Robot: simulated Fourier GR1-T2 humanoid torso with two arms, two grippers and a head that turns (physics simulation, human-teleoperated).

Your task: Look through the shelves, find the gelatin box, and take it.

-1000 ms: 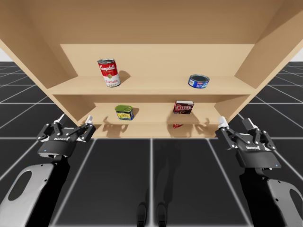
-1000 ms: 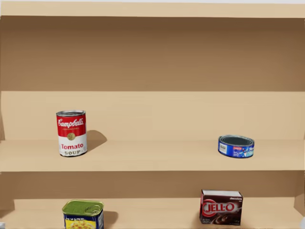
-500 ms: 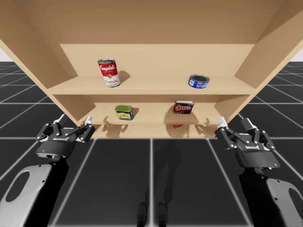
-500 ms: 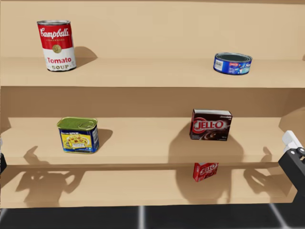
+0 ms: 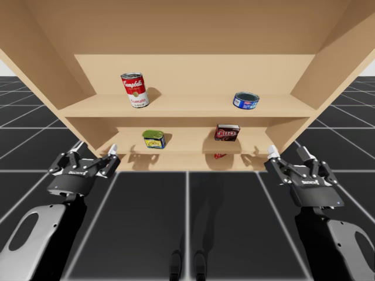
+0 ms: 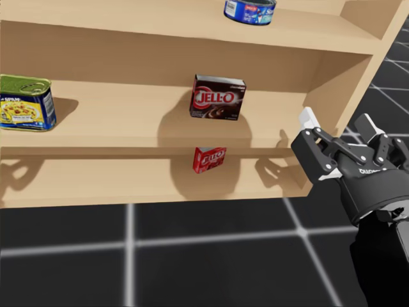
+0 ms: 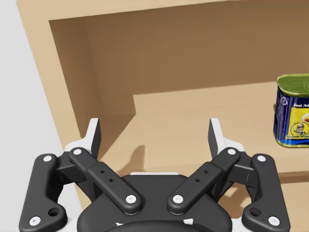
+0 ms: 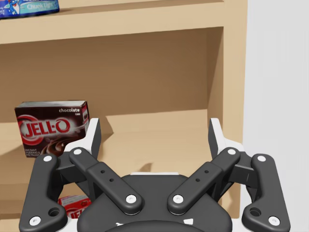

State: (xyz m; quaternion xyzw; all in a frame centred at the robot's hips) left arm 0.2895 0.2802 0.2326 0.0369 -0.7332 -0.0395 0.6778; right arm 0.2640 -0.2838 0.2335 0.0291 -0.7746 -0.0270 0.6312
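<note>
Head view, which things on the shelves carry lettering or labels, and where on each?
Dark brown box, middle shelf: large white lettering across its front.
Small red box, bottom shelf: white lettering on its front.
Rectangular blue-and-yellow tin, middle shelf: lettering and a picture on its front.
Flat blue can, upper shelf: label print round its side.
Print not quoted.

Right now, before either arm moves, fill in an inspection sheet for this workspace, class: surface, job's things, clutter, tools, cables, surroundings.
Surface: wooden shelf unit, three levels.
Job's things: small red box on the lowest shelf, below the dark brown box, untouched.
Clutter: red-and-white can and flat blue can on the upper shelf; green-topped blue tin and dark brown box apart on the middle shelf.
Tools: left tool open, empty; right tool open, empty.
Cables: nothing seen.
Surroundings: dark gridded floor.
</note>
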